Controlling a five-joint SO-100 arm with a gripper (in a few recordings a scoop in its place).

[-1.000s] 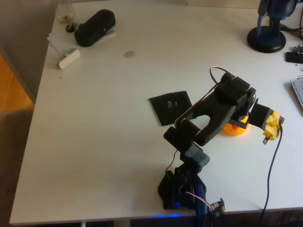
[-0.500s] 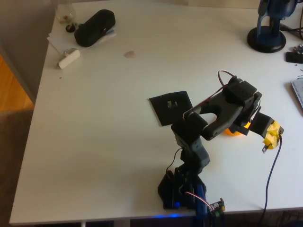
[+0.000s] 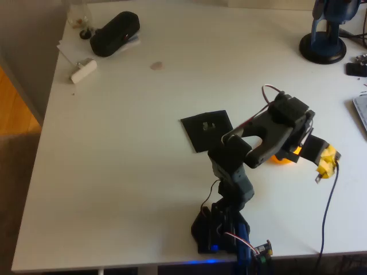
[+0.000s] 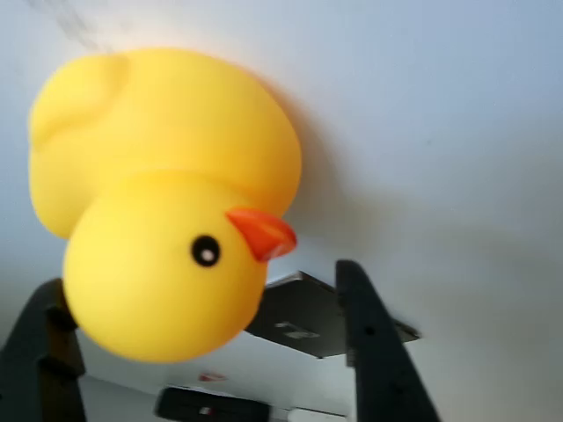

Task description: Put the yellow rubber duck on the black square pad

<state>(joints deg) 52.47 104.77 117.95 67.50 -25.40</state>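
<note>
You have no readable text, label, brand or number anywhere in either view.

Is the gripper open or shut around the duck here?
Open. In the wrist view the gripper has its fingers spread on either side of the yellow rubber duck's head, with a gap at the right finger.
</note>
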